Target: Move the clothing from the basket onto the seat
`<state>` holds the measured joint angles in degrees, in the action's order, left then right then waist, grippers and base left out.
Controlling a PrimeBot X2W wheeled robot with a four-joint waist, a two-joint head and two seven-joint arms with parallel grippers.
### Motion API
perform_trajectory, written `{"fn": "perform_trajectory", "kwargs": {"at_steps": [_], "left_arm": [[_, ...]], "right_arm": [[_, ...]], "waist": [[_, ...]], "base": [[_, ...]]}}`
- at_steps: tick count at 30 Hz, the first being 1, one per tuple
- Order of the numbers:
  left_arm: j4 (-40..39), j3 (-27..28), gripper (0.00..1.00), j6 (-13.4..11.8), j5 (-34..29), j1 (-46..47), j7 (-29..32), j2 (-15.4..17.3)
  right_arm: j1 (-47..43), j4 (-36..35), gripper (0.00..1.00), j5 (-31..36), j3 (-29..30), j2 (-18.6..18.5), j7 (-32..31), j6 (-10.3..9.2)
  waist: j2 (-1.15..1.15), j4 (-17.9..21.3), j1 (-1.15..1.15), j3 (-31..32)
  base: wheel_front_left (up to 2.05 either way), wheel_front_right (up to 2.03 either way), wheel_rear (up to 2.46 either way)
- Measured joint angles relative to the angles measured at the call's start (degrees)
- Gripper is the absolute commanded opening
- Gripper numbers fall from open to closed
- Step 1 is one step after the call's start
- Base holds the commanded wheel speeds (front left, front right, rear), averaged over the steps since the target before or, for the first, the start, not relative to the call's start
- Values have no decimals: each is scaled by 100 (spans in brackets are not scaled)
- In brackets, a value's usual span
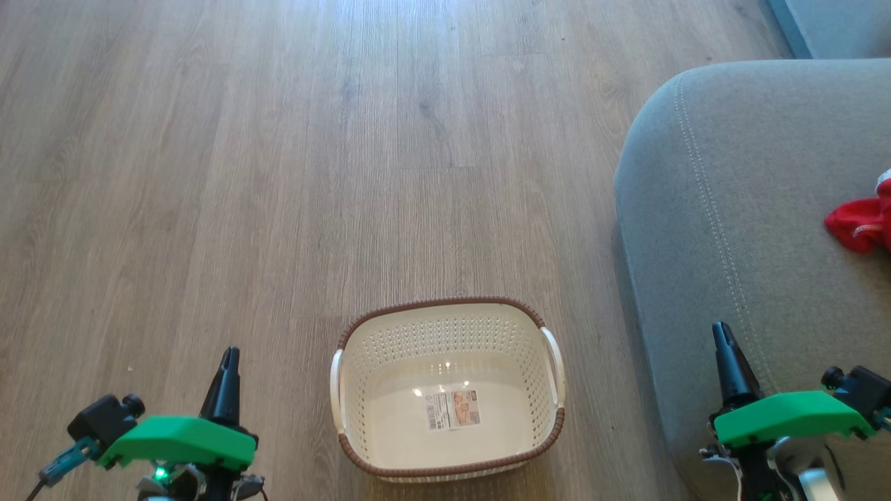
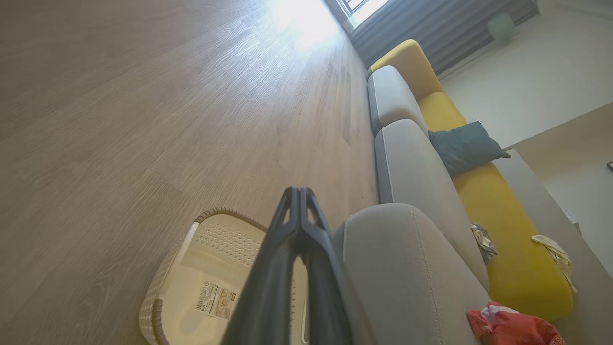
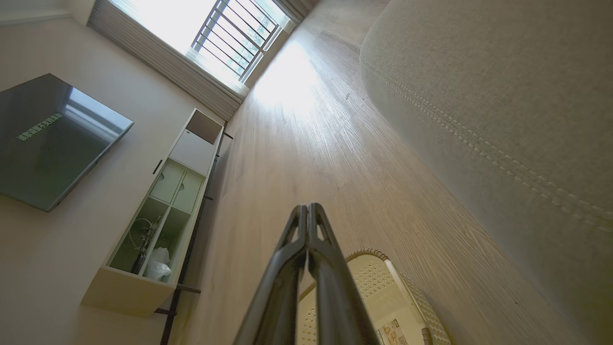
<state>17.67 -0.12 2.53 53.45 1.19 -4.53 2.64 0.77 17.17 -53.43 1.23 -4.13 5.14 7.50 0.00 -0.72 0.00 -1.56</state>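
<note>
Flooring [image 1: 278, 174] of wood-look planks is occupying the head view from 9 o'clock through 12 o'clock, leaving wide open room on that side. The seat [image 1: 752, 209] is filling the 3 o'clock side, its rounded, stitched edge curving down toward 5 o'clock. The basket [image 1: 445, 304] is sitting at 6 o'clock, near the seat edge but apart from it, with a strip of bare flooring between them. A paper label [image 1: 452, 409] is showing on its bare bottom. The clothing [image 1: 863, 223] is lying on the seat at 3 o'clock, cut off by the frame edge. The left gripper [image 1: 230, 353] is hovering at 7 o'clock, fingers pressed together and empty. The right gripper [image 1: 721, 328] is hovering at 5 o'clock over the seat edge, likewise closed and empty.
</note>
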Motion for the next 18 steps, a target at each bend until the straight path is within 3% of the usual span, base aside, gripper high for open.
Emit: {"fn": "perform_trajectory", "kwargs": {"at_steps": [18], "left_arm": [[-27, 126, 0, 138, 1056, 29, 304, -3]], "right_arm": [[105, -30, 0, -1084, 141, 16, -298, 0]], "waist": [[0, 20, 0, 39]], "base": [[0, 0, 0]]}}
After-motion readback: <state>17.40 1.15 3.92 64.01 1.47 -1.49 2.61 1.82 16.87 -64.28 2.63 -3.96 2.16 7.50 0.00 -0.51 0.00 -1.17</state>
